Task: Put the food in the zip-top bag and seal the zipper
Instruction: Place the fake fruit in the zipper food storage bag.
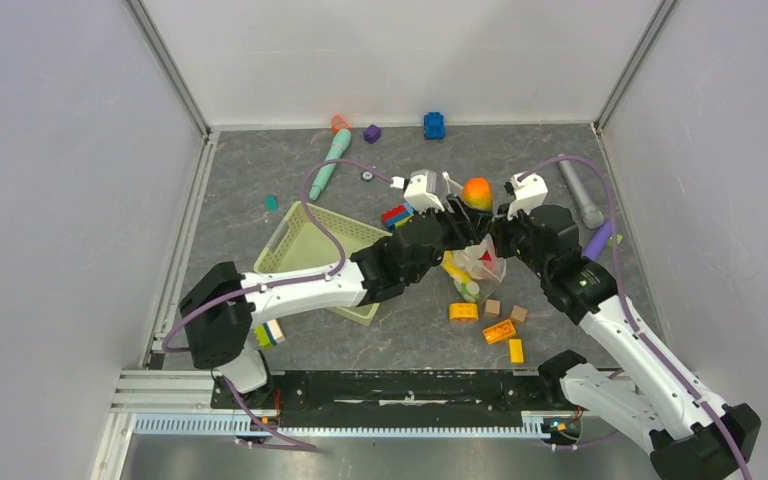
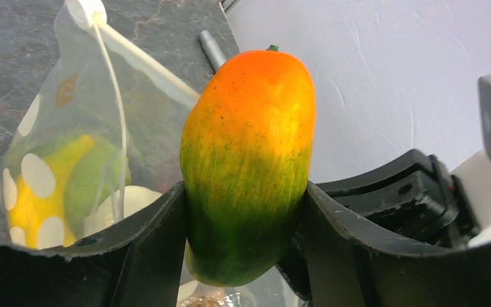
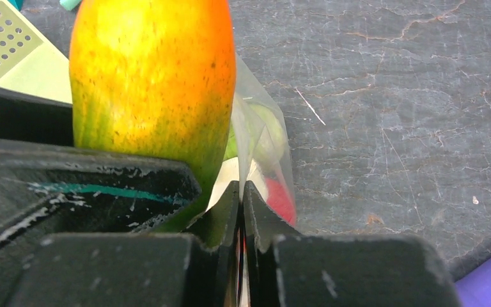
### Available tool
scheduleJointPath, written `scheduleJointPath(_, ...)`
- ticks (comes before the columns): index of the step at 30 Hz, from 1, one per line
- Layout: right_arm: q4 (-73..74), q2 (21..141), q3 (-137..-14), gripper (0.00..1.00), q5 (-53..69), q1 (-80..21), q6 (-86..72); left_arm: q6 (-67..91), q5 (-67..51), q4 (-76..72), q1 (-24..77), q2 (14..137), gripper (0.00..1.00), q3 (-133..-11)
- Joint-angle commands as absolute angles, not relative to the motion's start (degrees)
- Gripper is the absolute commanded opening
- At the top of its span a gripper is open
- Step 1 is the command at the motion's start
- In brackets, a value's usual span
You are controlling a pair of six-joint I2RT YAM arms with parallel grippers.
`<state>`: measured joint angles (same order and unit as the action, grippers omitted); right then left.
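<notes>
My left gripper (image 1: 468, 207) (image 2: 244, 193) is shut on the orange-green mango (image 1: 476, 192) (image 2: 246, 160) (image 3: 153, 83), which stands upright between the two fingers just above the zip-top bag (image 1: 480, 265) (image 2: 70, 128) (image 3: 265, 147). The right gripper (image 1: 500, 226) (image 3: 241, 188) is shut on the bag's thin upper edge and holds it up beside the mango. The whitish zipper (image 2: 144, 59) runs along the bag's rim, apart from its other side. Inside the dotted bag lie yellow, green and white food pieces (image 2: 70, 185) and a red one (image 3: 282, 199).
The pale green basket (image 1: 310, 245) sits left of the bag under the left arm. Orange, yellow and tan blocks (image 1: 500, 330) lie near the bag's front. A teal stick (image 1: 332, 160), a grey marker (image 1: 580, 195), a purple piece (image 1: 598, 240) and a blue toy (image 1: 434, 125) lie further back.
</notes>
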<state>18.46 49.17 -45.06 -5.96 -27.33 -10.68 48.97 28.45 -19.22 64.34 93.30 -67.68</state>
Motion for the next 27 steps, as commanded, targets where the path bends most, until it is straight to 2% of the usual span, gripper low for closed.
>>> scheduleJointPath(1,16.4,48.3,-44.8,0.09,-5.5,-27.4,-10.9,44.1,33.6,-25.4,66.0,90.7,0.22,-64.8)
scheduleJointPath(8,16.4,48.3,-45.0,0.10,-5.5,-27.4,-10.9,41.5,35.7,-24.8,66.9,90.0,0.61,-64.2)
scheduleJointPath(19,16.7,48.3,-45.1,0.10,-5.9,-27.5,-10.8,38.9,37.0,-24.3,67.9,89.1,0.89,-64.4)
scheduleJointPath(27,16.7,48.4,-45.1,0.10,-6.0,-27.4,-10.8,38.3,37.4,-23.6,68.0,88.7,0.94,-64.8)
